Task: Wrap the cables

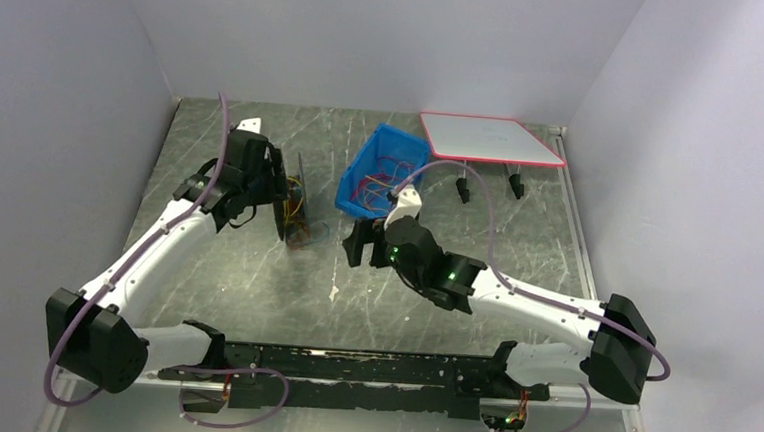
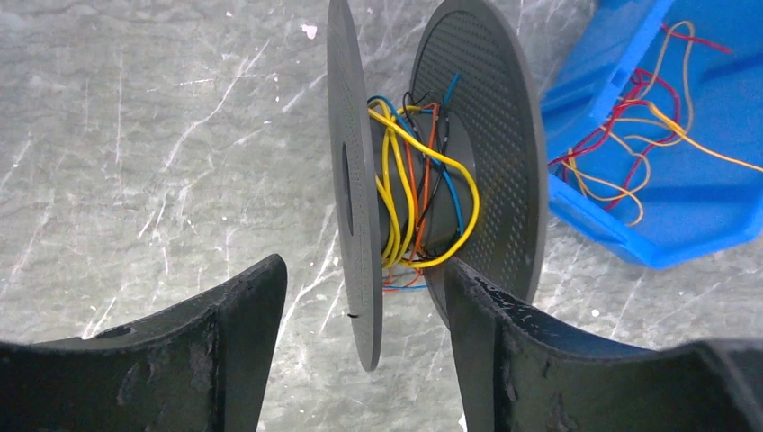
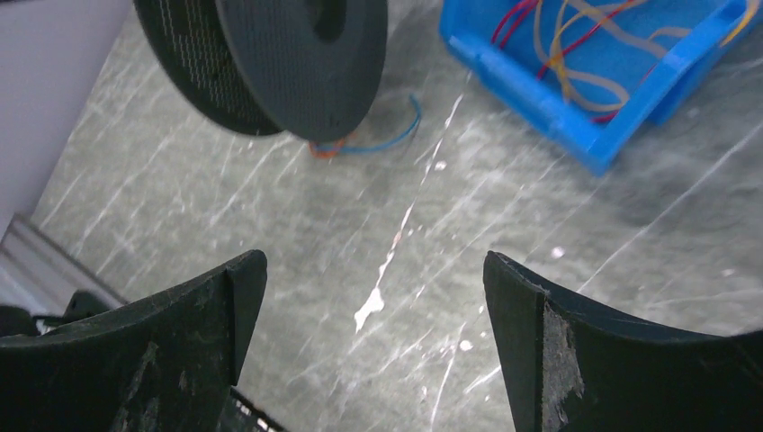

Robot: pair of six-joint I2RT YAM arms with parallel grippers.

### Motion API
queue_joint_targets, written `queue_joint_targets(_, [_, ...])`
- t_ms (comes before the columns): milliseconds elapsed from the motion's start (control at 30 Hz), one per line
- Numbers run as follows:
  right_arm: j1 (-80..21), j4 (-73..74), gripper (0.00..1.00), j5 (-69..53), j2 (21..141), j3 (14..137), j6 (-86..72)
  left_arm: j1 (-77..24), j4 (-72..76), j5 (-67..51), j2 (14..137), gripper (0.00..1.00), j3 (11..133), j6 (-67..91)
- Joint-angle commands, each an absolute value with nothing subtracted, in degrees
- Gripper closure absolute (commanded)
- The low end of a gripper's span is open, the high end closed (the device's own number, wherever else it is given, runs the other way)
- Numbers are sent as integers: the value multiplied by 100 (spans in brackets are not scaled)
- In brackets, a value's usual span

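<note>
Grey, scratched counter (image 1: 254, 278) enclosed by pale walls (image 1: 67, 57), seen from the near edge where both arms are mounted. A dark grey spool (image 2: 486, 135) stands on edge at left of centre, flanges upright, its hub axis lying level and roughly across the counter. Wound cables (image 2: 396, 180) in yellow, orange, blue and black sit slackly round the hub, and a trailing end (image 3: 369, 144) spills onto the counter beneath it.

The left gripper (image 2: 364, 264) faces the spool edge-on with its jaws parted. The near flange's lower rim hangs in the gap between them, clamped by neither. Its right-hand finger (image 2: 504, 342) stands just beside the far flange, and contact there cannot be told from this angle.

The right gripper (image 3: 373, 256) hovers over bare counter between spool and blue bin (image 2: 630, 225), jaws spread wide and holding nothing.

The loose cables (image 2: 621, 153), red, orange and yellow, lie tangled in the bin with no single long axis. They are to the right of the spool and beyond it. The right arm appears the nearer to them, so the next pick probably falls to it. The bin's tilted near wall stands between that gripper and the strands.

A white board (image 1: 493, 138) with a red rim stands on short legs at the back right, apart from the work.
</note>
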State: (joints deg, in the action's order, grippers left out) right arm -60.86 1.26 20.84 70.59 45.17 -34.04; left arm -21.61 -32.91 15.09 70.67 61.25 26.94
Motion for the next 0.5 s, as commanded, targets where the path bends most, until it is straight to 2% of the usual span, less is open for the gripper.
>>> queue_joint_targets(0, [-5810,451,6,2560,6951,4950,-2869,-2197,-3411,1261,6744,30,6429,2567])
queue_joint_targets(233, [-5111,638,8,2388,7283,5584,-2146,-2197,-3522,966,6381,25,6658,2252])
queue_joint_targets(467, [-4971,945,14,2426,8032,6672,-823,-2197,-3158,307,5872,22,6256,1853])
